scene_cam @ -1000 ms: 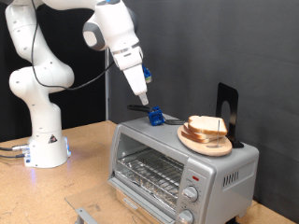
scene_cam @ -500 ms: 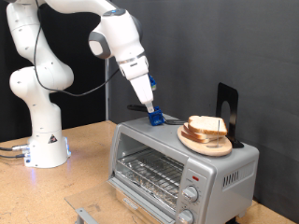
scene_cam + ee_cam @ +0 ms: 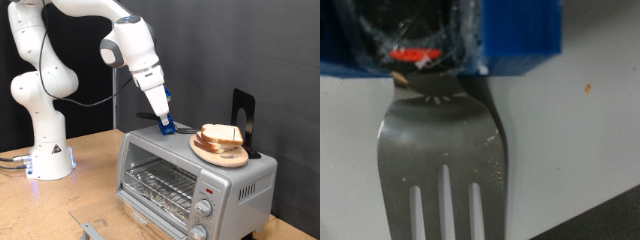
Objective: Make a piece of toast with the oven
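Note:
The silver oven point(image 3: 240, 180) stands on the wooden table at the exterior view's lower right. Its glass door is open and a bare wire rack shows inside. On its roof a round wooden plate point(image 3: 207, 151) carries a pile of bread slices point(image 3: 222, 136); no single piece of toast lies apart from the pile. My gripper point(image 3: 165, 118) has come down onto a blue block point(image 3: 168, 127) on the roof, to the exterior view's left of the plate. The wrist view shows that blue block point(image 3: 525, 35) very close, with a metal fork point(image 3: 442, 150) lying flat below it. My fingers do not show there.
A black upright bracket point(image 3: 242, 113) stands on the oven's roof behind the plate. Round knobs point(image 3: 205, 208) sit on the oven's right front. The arm's white base point(image 3: 50, 160) is at the exterior view's left, and the open oven door's metal handle shows at the view's bottom edge.
The arm has swung towards the exterior view's right and lowered, bringing the gripper from above the blue block down onto it. The plate, bread and oven have stayed put.

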`<action>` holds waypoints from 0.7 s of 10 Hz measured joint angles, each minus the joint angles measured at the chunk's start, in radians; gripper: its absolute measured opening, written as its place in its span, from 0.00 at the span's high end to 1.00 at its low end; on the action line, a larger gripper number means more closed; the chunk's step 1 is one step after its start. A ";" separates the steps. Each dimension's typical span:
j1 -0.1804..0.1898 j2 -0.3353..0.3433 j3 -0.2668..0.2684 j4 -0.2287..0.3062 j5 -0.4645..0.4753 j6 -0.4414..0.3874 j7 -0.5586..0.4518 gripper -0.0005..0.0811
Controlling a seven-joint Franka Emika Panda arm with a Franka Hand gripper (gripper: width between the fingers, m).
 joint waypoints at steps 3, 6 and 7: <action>0.000 0.022 0.010 -0.002 0.004 0.019 0.000 0.00; 0.002 0.034 0.012 -0.002 0.017 0.030 0.000 0.00; 0.005 0.038 0.012 -0.002 0.026 0.034 0.000 0.00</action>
